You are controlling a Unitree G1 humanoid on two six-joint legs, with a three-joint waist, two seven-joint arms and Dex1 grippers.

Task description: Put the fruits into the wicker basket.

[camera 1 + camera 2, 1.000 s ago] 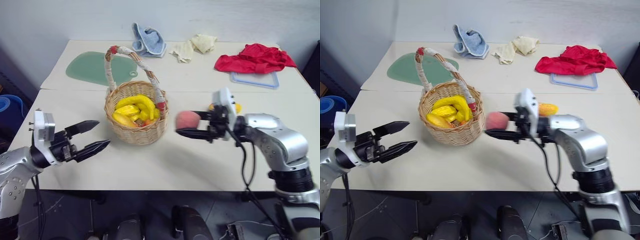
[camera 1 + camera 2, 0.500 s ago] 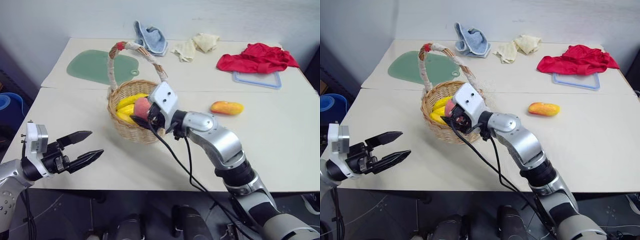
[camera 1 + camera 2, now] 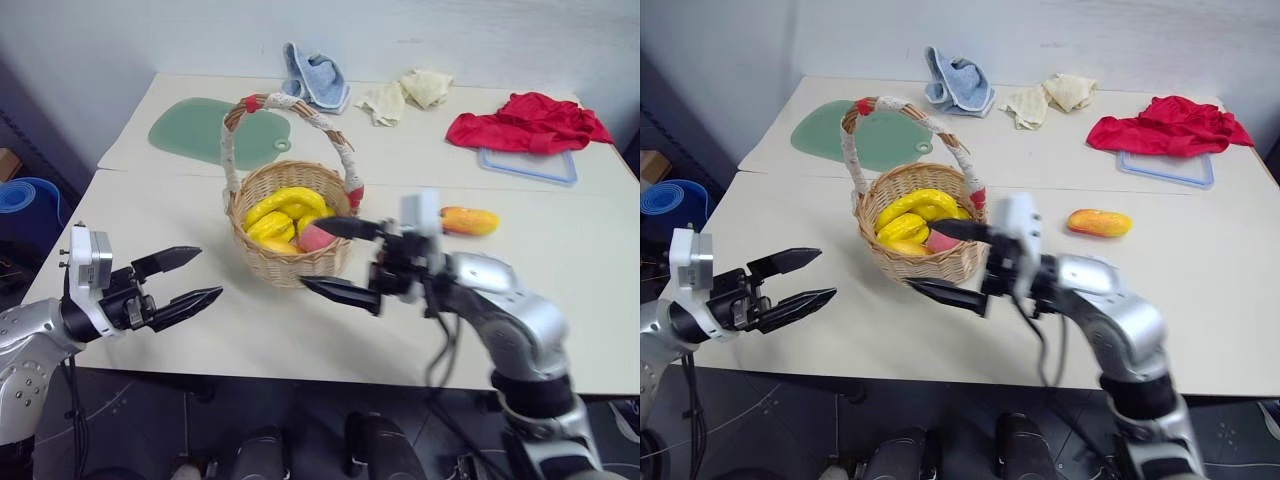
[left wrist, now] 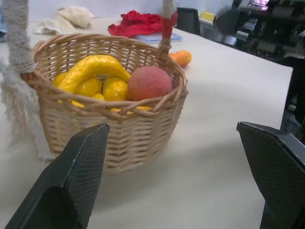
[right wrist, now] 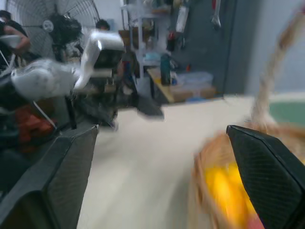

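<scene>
1. On the left, near the table's [image 3: 560, 330] front edge, the left gripper [image 3: 197, 280] hangs over bare tabletop with its two fingers spread wide and nothing in them.
2. Next comes one wicker basket [image 3: 290, 262] with one peach [image 3: 318, 238] beside the yellow bananas [image 3: 275, 212] inside.
3. Just right of the basket, the right gripper [image 3: 350, 262] has its two fingers wide apart and empty.
4. One mango [image 3: 469, 220] lies on open table to the right.
5. Three cloths [image 3: 527, 123] sit along the far edge.
</scene>
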